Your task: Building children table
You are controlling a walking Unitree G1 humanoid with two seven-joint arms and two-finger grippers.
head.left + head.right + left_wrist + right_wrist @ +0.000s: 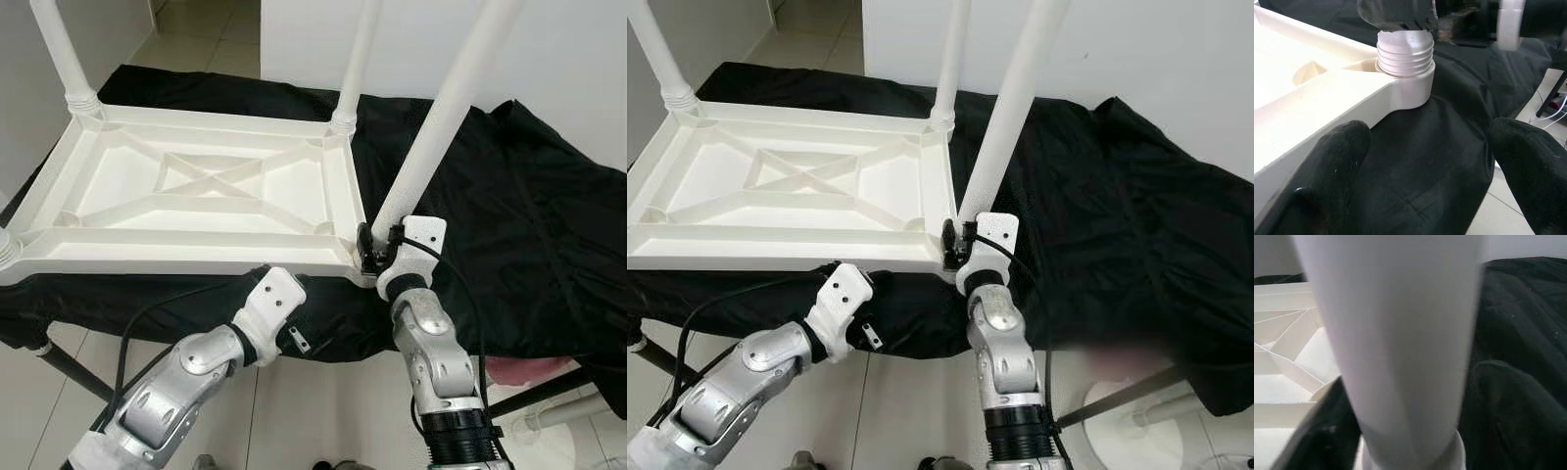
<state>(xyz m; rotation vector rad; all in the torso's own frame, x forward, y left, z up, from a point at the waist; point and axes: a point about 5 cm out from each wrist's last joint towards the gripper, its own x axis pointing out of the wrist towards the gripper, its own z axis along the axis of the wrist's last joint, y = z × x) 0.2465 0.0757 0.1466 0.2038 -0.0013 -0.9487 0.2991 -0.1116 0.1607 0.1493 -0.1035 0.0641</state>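
black cloth (509, 196): covering the support surface, hanging over its near edge
children table (196, 191): white plastic, lying upside down on the cloth, ribbed underside facing up
legs: three (441, 117) (355, 59) (61, 49) standing up from the corners
right gripper (377, 247): fingers clenched around the near-right leg just above its corner socket
left gripper (1425, 161): fingers spread apart, gripping nothing, sitting by the table's near edge, pointing at the threaded socket (1404, 58)
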